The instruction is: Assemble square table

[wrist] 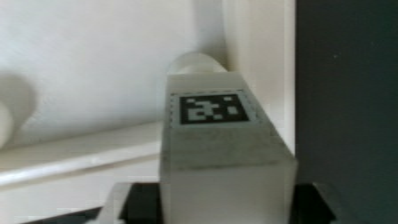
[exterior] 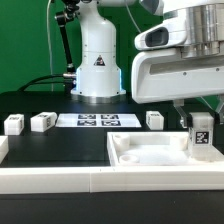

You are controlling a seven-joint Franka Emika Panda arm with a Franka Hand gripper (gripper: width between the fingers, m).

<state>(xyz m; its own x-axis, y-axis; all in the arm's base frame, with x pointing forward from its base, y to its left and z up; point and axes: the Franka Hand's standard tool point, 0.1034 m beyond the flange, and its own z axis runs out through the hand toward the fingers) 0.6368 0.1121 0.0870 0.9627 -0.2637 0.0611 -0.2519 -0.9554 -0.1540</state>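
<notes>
— Where's the hand [exterior: 200, 118] at this moment?

— Over on the exterior view's right, low above the square tabletop [exterior: 140, 152]. It's clamped on one white leg, the held leg [exterior: 201, 133], with a finger on either side and the tag facing out.

— Is that leg standing straight?

— Upright, yes. It's at the tabletop's near corner on the exterior view's right, just inside the raised rim. I can't tell whether its lower end touches the slab, because the rim hides it.

— What does the wrist view give you?

— The same held leg [wrist: 217, 140] close up, with its tag on the near face. Dark fingers [wrist: 135, 205] hug it from both sides. The white tabletop [wrist: 89, 70] lies beyond it, with a strip of black counter [wrist: 347, 90] alongside.

— And the tabletop itself?

— It's flat on the counter [exterior: 60, 145], rimmed side up, right up by the long white border wall [exterior: 50, 180] at the front.

— Any other legs?

— Three, loose on the counter behind the tabletop. The leftmost leg [exterior: 13, 124] and the second leg [exterior: 42, 122] sit near each other on the exterior view's left. The marker board [exterior: 97, 121] lies next, in front of the robot base [exterior: 97, 70]. The third leg [exterior: 154, 120] stands just beside the board on the exterior view's right, near the hand but apart from it.
</notes>
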